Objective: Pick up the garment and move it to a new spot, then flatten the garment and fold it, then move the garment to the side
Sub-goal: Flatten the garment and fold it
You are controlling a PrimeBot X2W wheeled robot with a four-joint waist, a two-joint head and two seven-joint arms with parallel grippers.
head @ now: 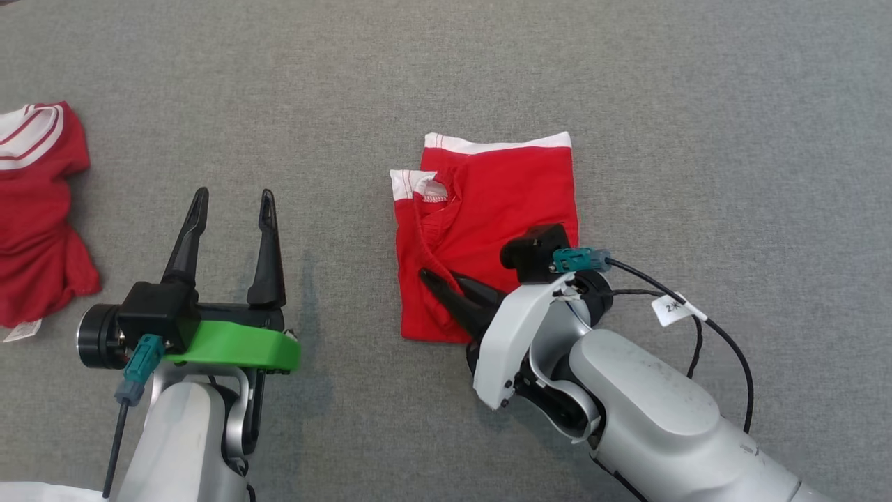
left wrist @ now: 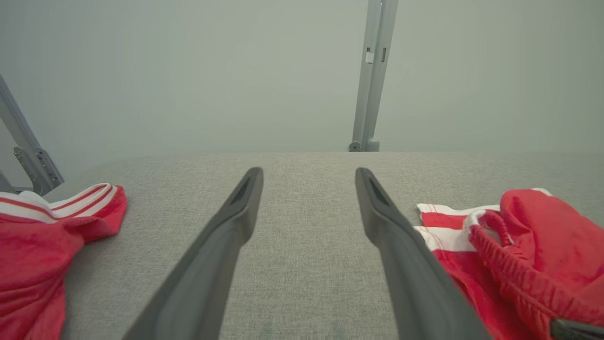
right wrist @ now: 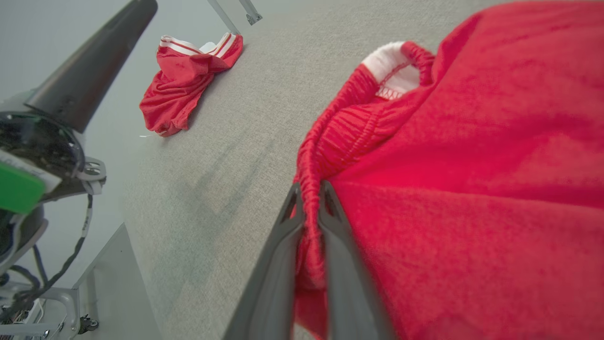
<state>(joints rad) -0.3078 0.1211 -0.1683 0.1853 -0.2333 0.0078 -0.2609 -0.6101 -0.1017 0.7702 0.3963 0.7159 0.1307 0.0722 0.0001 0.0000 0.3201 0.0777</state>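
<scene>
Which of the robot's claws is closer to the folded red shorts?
Right. The right gripper is shut on the shorts at their elastic edge; the left gripper sits open, apart, to their left.

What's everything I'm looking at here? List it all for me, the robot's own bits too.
folded garment: one, red with white trim, on the table, centre right in the head view.
second garment: one, red with white stripes, crumpled at the left edge of the head view.
table: one, grey fabric top, under both garments.
frame posts: two, grey metal, behind the table in the left wrist view.
left gripper: one, dark fingers on a green collar, open, over bare table between the two garments.
right gripper: one, dark fingers on a pale arm, shut on the folded garment's gathered lower left edge.
</scene>
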